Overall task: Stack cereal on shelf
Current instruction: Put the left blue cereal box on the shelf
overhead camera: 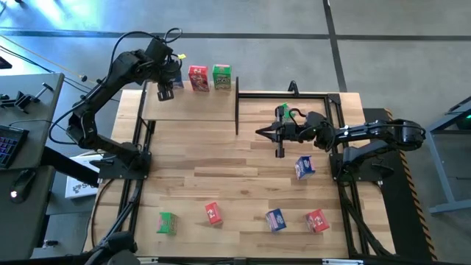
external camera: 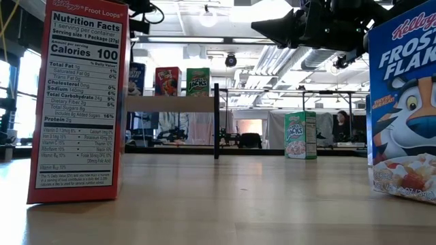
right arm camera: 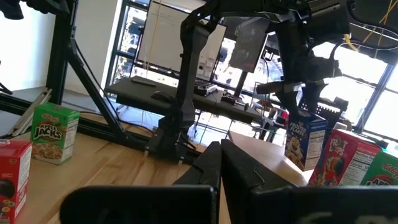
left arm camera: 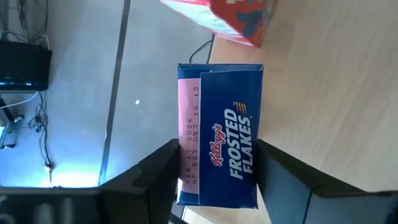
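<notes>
A blue cereal box (left arm camera: 224, 137) stands upright on the wooden shelf (overhead camera: 191, 107), beside a red box (overhead camera: 197, 77) and a green box (overhead camera: 221, 76). My left gripper (left arm camera: 216, 149) hangs open above the blue box, a finger on either side of its top. In the low view the left gripper (external camera: 139, 27) is right at the blue box's top. My right gripper (overhead camera: 261, 132) hovers shut over the table's middle, holding nothing, near a green box (overhead camera: 283, 112) that stands on the table.
On the table stand a blue box (overhead camera: 304, 166) and, along the near edge, a green box (overhead camera: 167, 222), a red box (overhead camera: 213, 213), a blue box (overhead camera: 276, 219) and a red box (overhead camera: 317, 220). A black post (overhead camera: 237, 110) marks the shelf's right end.
</notes>
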Available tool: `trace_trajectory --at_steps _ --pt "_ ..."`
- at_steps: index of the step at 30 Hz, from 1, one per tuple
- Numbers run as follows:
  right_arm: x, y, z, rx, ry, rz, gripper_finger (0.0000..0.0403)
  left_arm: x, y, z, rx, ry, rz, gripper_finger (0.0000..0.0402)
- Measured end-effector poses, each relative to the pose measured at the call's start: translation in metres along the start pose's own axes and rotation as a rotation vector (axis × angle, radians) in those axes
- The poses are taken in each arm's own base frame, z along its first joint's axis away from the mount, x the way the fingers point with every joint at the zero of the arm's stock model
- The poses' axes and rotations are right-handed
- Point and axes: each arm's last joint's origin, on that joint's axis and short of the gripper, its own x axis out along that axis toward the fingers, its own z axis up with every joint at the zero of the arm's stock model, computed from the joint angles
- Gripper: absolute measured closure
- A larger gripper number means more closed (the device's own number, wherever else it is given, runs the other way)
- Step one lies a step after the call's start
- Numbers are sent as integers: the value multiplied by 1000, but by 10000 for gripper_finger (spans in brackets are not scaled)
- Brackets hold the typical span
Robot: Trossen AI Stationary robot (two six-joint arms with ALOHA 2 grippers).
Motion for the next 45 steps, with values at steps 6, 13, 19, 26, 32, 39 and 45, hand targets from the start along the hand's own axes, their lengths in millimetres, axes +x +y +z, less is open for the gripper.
trace_trajectory --at_steps 6,13,19,26,32,39,45 --pt "0 0 0 2 4 1 403 -5 1 -2 -7 6 46 192" --pt "0 0 -1 2 6 2 403 -23 5 -4 -33 -34 90 191" --pt "0 0 -1 2 6 2 403 -35 7 -6 -58 -65 116 193" --pt "0 0 -1 6 6 2 403 -45 -1 -11 -156 -102 53 207" --pt "0 1 -3 14 30 9 403 -53 -11 -22 -424 -62 17 273" --pt "0 1 -3 14 33 9 403 -24 -7 -30 -694 19 249 359" --pt "0 1 -3 31 33 9 403 -6 1 -26 -838 -54 282 382"
